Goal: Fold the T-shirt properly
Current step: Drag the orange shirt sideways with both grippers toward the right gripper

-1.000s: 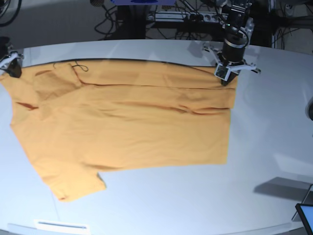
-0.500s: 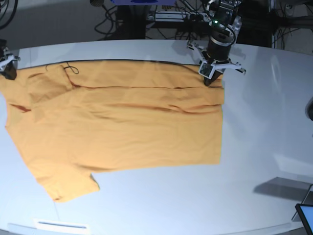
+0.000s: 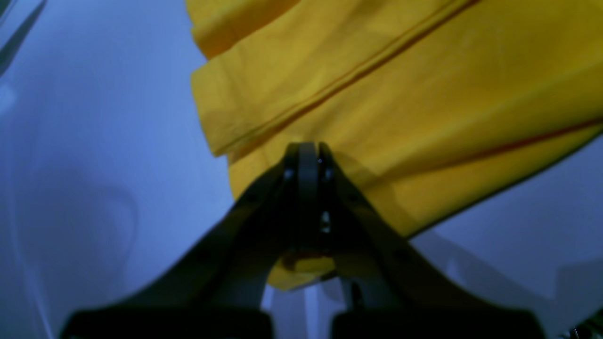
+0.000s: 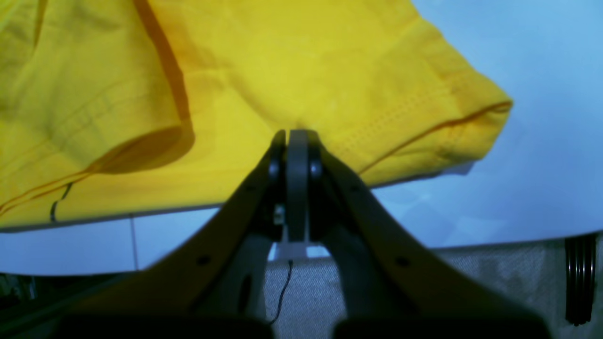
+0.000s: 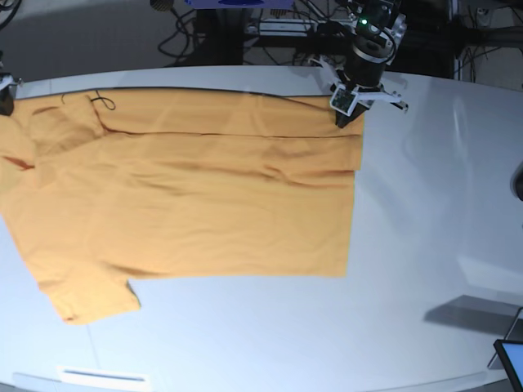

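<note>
The orange-yellow T-shirt (image 5: 188, 196) is held up by its two far corners over the white table (image 5: 433, 204), one sleeve toward the front left. My left gripper (image 5: 346, 114) is at the shirt's far right corner, shut on the hem there. In the left wrist view its tips (image 3: 306, 153) pinch the yellow cloth (image 3: 424, 94), and a folded edge lies just beyond them. My right gripper (image 5: 6, 100) shows only partly at the base view's left edge. In the right wrist view it (image 4: 292, 139) is shut on the T-shirt (image 4: 282, 61) near a hemmed sleeve end.
Cables and dark equipment (image 5: 270, 28) crowd the space behind the table's far edge. A small dark thread loop (image 5: 102, 100) lies on the shirt near its far left. A screen corner (image 5: 511, 359) pokes in at the front right, and a white strip (image 5: 102, 376) lies at the front left.
Both grippers have pulled the T-shirt leftward and toward the far edge. The far hem now is held straighter above the table, and the sleeve has slid left.
</note>
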Available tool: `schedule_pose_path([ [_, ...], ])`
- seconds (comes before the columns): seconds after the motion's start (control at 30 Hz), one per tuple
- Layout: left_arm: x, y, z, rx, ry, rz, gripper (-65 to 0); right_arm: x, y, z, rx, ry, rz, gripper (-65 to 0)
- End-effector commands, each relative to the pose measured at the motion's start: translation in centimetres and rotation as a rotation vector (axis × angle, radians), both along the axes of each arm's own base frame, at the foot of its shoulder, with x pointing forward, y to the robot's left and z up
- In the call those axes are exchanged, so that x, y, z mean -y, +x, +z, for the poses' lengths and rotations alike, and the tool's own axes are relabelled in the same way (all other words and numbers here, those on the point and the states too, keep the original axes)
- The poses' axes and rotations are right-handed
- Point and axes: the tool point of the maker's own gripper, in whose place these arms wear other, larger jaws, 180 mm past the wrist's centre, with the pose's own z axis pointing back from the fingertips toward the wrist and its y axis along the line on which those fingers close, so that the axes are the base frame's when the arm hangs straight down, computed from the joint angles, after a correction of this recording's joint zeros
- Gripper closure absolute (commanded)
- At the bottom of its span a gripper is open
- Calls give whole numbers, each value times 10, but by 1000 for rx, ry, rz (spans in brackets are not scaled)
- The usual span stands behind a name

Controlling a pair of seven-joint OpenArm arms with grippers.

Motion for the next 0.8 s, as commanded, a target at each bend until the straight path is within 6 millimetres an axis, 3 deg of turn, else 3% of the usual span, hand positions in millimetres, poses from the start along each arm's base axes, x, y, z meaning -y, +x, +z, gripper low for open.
schedule_pose_path([
  [0.0,-12,-35,-23,-172,54,7,0,2,-57,-32,-284,-47,39,0],
  [0.17,-28,-42,-10,-157,74,52,0,-1,-58,-33,-286,-43,47,0],
  [0.33,-30,-50,-13,-176,78,46,0,-2,-60,-34,-290,-41,48,0],
  [0.77,-29,-49,-11,-172,75,48,0,-3,-73,-32,-313,-50,59,0],
])
